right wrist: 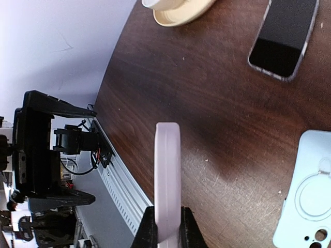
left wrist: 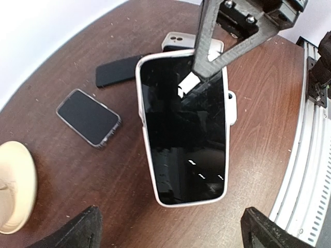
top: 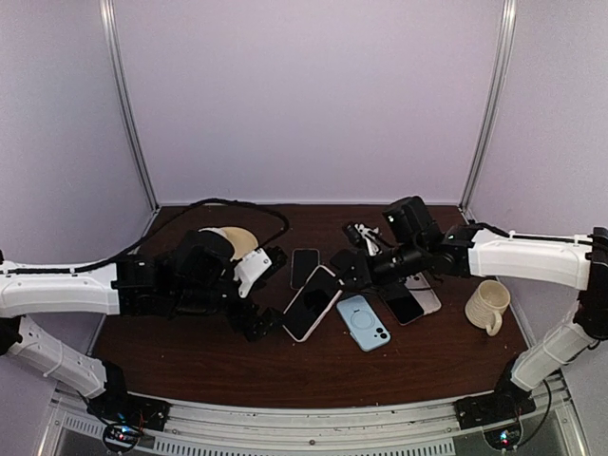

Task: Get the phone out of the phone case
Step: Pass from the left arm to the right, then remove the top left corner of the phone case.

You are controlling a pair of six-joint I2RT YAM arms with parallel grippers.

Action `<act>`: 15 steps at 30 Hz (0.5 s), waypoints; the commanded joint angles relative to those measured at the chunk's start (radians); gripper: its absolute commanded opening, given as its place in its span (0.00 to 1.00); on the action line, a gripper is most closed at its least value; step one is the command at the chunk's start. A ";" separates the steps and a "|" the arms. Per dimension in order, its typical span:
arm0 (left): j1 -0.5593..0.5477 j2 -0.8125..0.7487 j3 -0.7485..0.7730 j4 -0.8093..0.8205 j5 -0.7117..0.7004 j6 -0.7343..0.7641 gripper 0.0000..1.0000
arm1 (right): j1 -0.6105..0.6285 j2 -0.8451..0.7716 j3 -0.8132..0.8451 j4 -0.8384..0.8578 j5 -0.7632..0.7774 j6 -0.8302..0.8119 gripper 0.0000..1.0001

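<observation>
Top view: your left pincer (top: 269, 292) stands spread wide at centre left, just beside the phone (top: 310, 306). The phone sits in its white case (top: 328, 274) mid-frame. Your right pincer (top: 344, 269) is pinching the case's upper end. A blue case (top: 364, 323) lies just right of it, and a mug (top: 489, 306) stands far right.

Left wrist view: the phone (left wrist: 183, 134) fills the centre, screen up, with the white case (left wrist: 146, 129) around it. Your left fingertips (left wrist: 72, 232) sit apart in the lower corners, touching nothing. The right pincer (left wrist: 195, 77) grips the top edge.

Right wrist view: the white case (right wrist: 168, 175) shows edge-on at centre bottom, clamped between your right fingers (right wrist: 146, 235). You cannot see the phone itself here.
</observation>
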 commanded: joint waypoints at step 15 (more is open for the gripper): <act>0.017 -0.187 0.054 -0.052 -0.109 0.486 0.98 | 0.089 -0.354 -0.114 0.300 0.324 -0.701 0.00</act>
